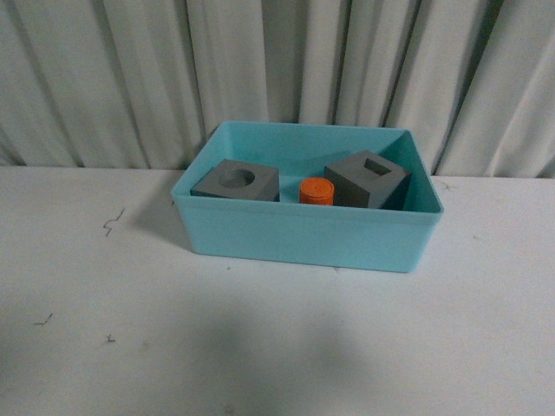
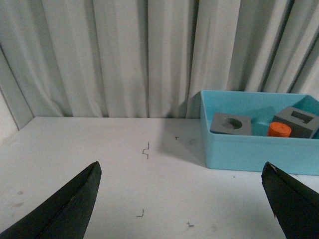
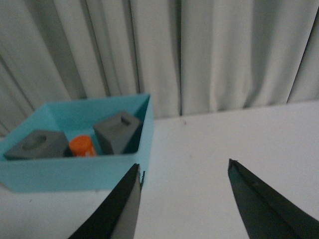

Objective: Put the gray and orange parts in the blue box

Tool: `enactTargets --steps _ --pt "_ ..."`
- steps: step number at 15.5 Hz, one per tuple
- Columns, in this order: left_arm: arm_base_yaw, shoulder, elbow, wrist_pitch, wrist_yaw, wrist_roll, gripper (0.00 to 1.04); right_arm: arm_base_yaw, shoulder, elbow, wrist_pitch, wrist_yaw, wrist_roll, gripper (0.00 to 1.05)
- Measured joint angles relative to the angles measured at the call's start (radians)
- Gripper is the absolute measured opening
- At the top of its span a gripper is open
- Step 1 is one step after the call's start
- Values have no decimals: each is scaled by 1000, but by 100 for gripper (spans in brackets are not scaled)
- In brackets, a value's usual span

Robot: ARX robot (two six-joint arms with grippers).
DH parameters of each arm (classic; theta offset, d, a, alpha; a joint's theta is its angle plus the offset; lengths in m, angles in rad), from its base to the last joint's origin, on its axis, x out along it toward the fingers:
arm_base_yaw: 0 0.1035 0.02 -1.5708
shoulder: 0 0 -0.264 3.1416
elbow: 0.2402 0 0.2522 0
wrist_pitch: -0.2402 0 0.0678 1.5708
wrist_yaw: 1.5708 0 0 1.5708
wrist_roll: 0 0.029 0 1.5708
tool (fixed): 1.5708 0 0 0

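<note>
Turquoise bin [image 1: 303,234] holds all parts: round-recess gray cube [image 1: 236,182] at its left, orange cylinder [image 1: 316,191] mid, rectangular-recess gray cube [image 1: 368,178] right. Left gripper [image 2: 182,199] spread wide, right gripper [image 3: 182,199] shut, empty, clear of bin. Risk: careless retreat nudging bin across tabletop [image 1: 130,329].

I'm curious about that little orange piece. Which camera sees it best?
The front view: the orange cylinder sits centered between the two gray cubes. Both wrist views show it too, off to one side; the right wrist's is blurrier.

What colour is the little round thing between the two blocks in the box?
The little cylinder is orange. It shows best in the front view.
</note>
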State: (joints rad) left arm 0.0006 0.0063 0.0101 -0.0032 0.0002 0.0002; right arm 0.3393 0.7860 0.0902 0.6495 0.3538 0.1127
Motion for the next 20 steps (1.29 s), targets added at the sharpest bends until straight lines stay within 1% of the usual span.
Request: enactTargets --steps 1,3,5,6,7,9,10,11,13,20 --pt "0 0 0 0 0 0 98 -13 -21 0 2 -11 -14 53" --pt "0 0 0 0 -1 0 98 -76 -123 -13 -59 -91 -81 29" --pt "0 0 0 0 -1 0 98 -136 -203 -45 -133 -147 -96 5" --pt "0 0 0 0 -1 0 98 -159 -231 -58 -122 -168 -103 2" --pt "0 0 0 0 0 0 98 -183 -252 -79 -119 -191 -105 2" --pt "0 0 0 0 -1 0 98 -217 -327 -79 -198 -230 -106 2" --pt "0 0 0 0 -1 0 98 -271 -377 -79 -238 -301 -107 2" --pt "0 0 0 0 -1 0 98 -344 -413 -79 -273 -332 -107 2" --pt "0 0 0 0 -1 0 98 -339 -463 -79 -327 -352 -107 2" --pt "0 0 0 0 -1 0 98 -340 -602 -79 -465 -352 -107 2"
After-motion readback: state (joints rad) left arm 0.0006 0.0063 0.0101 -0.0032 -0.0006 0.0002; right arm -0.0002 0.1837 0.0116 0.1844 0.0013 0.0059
